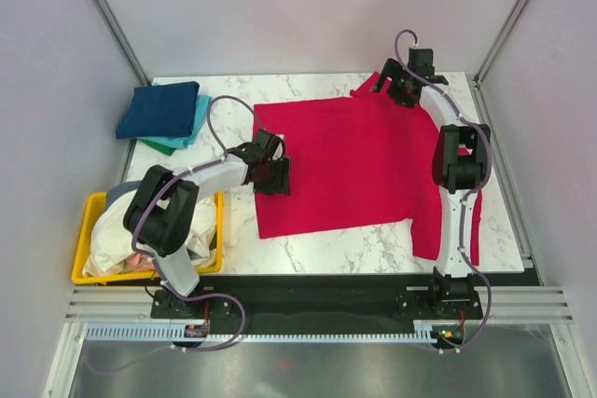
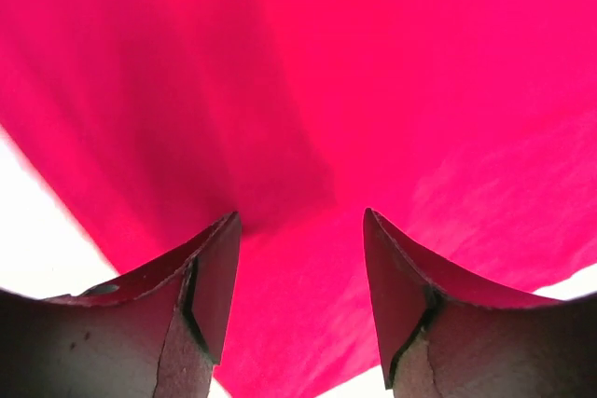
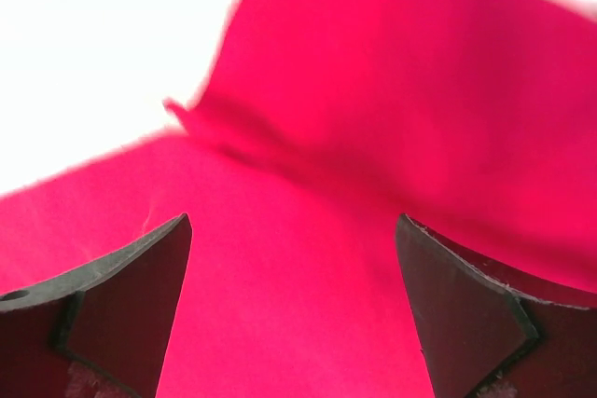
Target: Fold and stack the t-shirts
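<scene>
Your red t-shirt (image 1: 354, 160) lies spread flat.
Left gripper (image 2: 300, 215) gapes over its left edge; right gripper (image 3: 293, 219) spreads wide at the far sleeve, possibly touching cloth.

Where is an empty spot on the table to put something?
Bare marble runs along the front of the table, below the red shirt, and in a far strip between the folded blue stack and the right gripper. A small patch between that stack and the yellow bin is crossed by the left arm. The shirt fills the middle and right.
</scene>
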Motion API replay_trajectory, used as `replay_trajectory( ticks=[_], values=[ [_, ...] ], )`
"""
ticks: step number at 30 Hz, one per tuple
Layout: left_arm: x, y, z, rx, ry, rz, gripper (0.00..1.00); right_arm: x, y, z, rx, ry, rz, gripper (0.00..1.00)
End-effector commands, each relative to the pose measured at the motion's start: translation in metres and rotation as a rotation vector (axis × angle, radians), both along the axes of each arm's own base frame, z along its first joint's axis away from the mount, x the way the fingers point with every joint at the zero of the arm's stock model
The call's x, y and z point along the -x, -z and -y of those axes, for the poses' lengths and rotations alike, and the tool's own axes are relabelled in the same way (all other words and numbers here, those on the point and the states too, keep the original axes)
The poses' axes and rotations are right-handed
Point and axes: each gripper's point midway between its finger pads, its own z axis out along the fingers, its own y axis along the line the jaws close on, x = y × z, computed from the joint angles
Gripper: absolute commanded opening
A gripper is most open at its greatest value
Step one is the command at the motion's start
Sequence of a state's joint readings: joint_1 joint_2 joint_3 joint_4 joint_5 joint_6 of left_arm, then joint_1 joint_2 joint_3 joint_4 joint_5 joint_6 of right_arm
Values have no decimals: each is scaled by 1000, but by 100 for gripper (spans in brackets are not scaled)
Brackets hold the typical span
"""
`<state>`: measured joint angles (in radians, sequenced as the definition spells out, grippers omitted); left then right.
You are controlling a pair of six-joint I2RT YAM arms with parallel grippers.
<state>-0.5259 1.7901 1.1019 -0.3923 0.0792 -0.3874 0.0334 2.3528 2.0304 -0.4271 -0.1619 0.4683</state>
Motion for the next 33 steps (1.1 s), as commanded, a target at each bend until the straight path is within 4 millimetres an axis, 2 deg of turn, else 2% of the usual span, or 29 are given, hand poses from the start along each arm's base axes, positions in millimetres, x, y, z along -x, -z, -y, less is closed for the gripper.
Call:
replay_trajectory(
  ticks=[1, 2, 3, 4, 5, 6, 8, 9, 10, 12, 14, 15, 16, 19, 21, 24, 25, 26, 28, 29, 30, 31, 32, 33],
  values=[
    [30, 4, -8, 10, -81, -34, 62, -32, -10, -11, -79, -14, 73, 97],
    [51, 17, -15, -12, -87, -78, 61, -38, -7, -12, -90, -7, 86, 98],
    [59, 19, -18, -18, -89, -84, 61, -40, 6, -12, -96, -2, 74, 98],
    [66, 24, -22, -29, -95, -97, 61, -43, 10, -12, -96, 3, 76, 98],
    [83, 36, -33, -54, -109, -138, 61, -45, 15, -12, -103, 6, 70, 98],
    [88, 39, -37, -61, -114, -137, 61, -46, 33, -12, -111, 13, 43, 98],
    [100, 46, -47, -79, -120, -152, 58, -51, 42, -11, -109, 19, 45, 98],
    [101, 41, -45, -58, -117, -141, 58, -52, 55, -9, -108, 28, 31, 98],
    [101, 39, -46, -59, -123, -133, 58, -55, 59, -8, -106, 35, 33, 98],
    [102, 36, -53, -85, -135, -129, 59, -59, 73, 9, -76, 97, 23, 98],
    [89, 26, -59, -115, -144, -88, 61, -60, 83, 28, -42, 187, 12, 98],
    [86, 22, -61, -121, -145, -86, 61, -58, 90, 50, -34, 244, -4, 98],
    [86, 18, -65, -139, -148, -95, 61, -56, 92, 59, -23, 282, -11, 98],
    [64, -4, -74, -127, -205, -39, 63, -51, 94, 88, 39, 395, -16, 98],
    [55, -5, -80, -126, -228, -36, 63, -51, 90, 101, 56, 444, -8, 98],
    [33, -6, -84, -121, -238, -46, 63, -58, 84, 106, 34, 475, 20, 98],
    [26, -7, -83, -120, -241, -43, 63, -63, 77, 105, 25, 474, 40, 98],
    [11, -16, -82, -113, -242, -21, 63, -68, 72, 105, 10, 484, 57, 98],
    [-6, -13, -83, -132, -247, -25, 63, -77, 62, 105, -7, 493, 89, 98],
    [-28, -27, -82, -122, -250, 17, 63, -78, 59, 110, 4, 521, 96, 98],
    [-31, -19, -87, -144, -256, -19, 63, -80, 53, 111, 1, 538, 110, 98],
    [-38, -25, -87, -138, -261, -20, 62, -82, 50, 111, 0, 537, 119, 98],
    [-52, -40, -85, -123, -260, 13, 61, -86, 41, 106, -19, 509, 144, 98],
    [-52, -46, -84, -125, -253, 16, 60, -89, 30, 101, -22, 458, 171, 98]
  ],
)
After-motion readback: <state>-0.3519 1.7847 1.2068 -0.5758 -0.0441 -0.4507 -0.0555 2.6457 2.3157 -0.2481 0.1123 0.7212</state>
